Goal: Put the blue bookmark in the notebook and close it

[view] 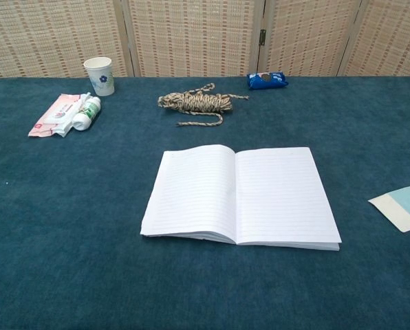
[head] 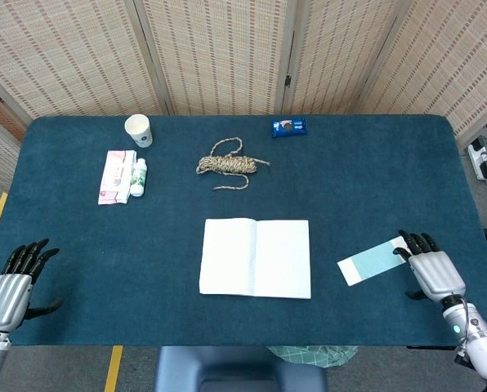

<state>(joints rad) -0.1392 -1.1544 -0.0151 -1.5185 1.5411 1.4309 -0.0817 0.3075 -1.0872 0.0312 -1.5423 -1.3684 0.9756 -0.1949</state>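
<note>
The notebook (head: pixel 256 258) (view: pixel 241 195) lies open and flat at the middle of the table, blank lined pages up. To its right lies the blue bookmark (head: pixel 373 260) (view: pixel 402 206), light blue with a cream end, cut off by the chest view's right edge. My right hand (head: pixel 427 269) is open just right of the bookmark, its fingertips (head: pixel 404 239) over the bookmark's right end; whether they touch it I cannot tell. My left hand (head: pixel 11 283) is open at the table's near left edge, far from both. Neither hand shows in the chest view.
At the back stand a paper cup (head: pixel 138 129), a wipes pack (head: pixel 114 176) with a small bottle (head: pixel 138 177) beside it, a coil of rope (head: pixel 230 164) and a blue snack pack (head: pixel 288 126). Woven screens close off the far side.
</note>
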